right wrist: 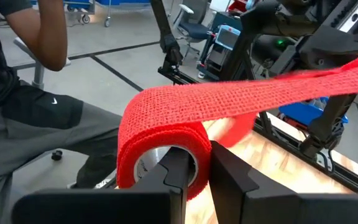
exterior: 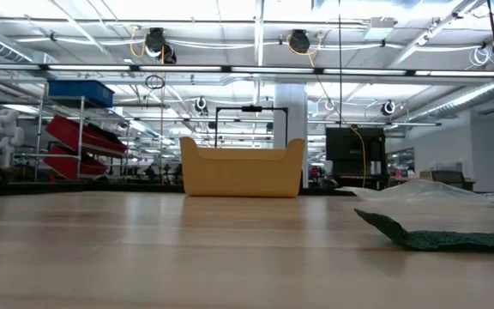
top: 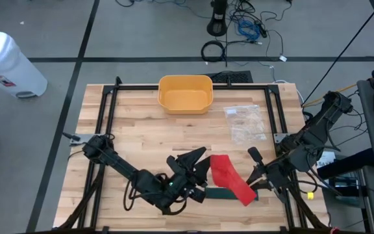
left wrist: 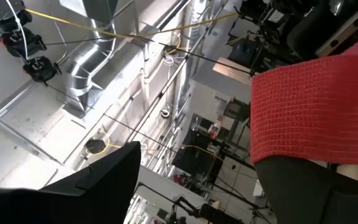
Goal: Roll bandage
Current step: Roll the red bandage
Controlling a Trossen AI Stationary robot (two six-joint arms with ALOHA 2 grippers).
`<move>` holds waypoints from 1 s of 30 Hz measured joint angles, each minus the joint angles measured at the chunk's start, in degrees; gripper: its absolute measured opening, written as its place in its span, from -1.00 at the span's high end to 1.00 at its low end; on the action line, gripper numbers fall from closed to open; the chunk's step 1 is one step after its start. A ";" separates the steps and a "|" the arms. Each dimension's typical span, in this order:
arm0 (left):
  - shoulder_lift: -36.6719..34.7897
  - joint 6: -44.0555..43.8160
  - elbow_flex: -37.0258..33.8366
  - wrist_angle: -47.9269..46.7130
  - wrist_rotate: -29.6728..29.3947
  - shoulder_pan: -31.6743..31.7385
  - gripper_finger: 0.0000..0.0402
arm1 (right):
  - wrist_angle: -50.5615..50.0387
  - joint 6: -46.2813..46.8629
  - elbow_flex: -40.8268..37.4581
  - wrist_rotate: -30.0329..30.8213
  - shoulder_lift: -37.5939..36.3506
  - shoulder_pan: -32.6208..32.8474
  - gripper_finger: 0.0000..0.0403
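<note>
At the near edge of the bench (top: 141, 130), between the two arms, a red bandage (top: 231, 177) stretches as a band above a dark green cloth (top: 223, 193). The right gripper (right wrist: 197, 171) has its jaws clenched on the wall of the bandage roll (right wrist: 160, 155), one finger inside the core, with the loose tail running off toward the left arm. The left gripper (top: 193, 166) is tipped upward with its jaws spread wide, the red strip lying against one finger. A yellow bin (top: 185, 93) sits at the far edge; a clear plastic bag (top: 245, 123) lies beside it. A seated person (right wrist: 23, 93) shows beyond the bench.
</note>
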 joint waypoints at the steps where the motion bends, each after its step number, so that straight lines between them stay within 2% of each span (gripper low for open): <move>1: 0.00 -0.02 0.00 -0.06 -0.02 0.00 -0.56 | 0.00 -0.04 0.00 0.08 0.00 0.09 0.80; 7: 0.00 -0.82 0.00 -3.44 -0.01 -0.28 -0.56 | 0.04 -0.56 0.00 0.11 0.00 0.09 0.80; 11: -0.83 -6.44 0.00 -11.29 2.26 -1.44 -0.56 | 0.23 -1.11 0.00 0.35 0.00 0.07 0.80; 13: -0.75 -9.65 0.00 -12.67 4.24 -2.08 -0.56 | 0.22 -1.69 0.00 0.41 -0.02 0.05 0.80; 16: -0.70 -13.32 0.00 -13.32 4.12 -2.43 -0.56 | 0.09 -2.72 0.00 2.56 -0.49 0.07 0.80; 24: -0.70 -31.62 0.00 -13.99 -2.65 -2.27 -0.56 | -0.15 -3.85 0.00 4.92 -3.12 0.02 0.80; 27: -0.70 -38.61 0.00 -20.08 -2.75 -2.69 -0.56 | -0.58 -3.87 0.00 7.10 -3.73 0.02 0.80; 30: -0.70 -45.57 0.00 -26.19 1.05 -3.19 -0.56 | -2.08 -4.30 0.00 11.74 -4.28 -0.02 0.80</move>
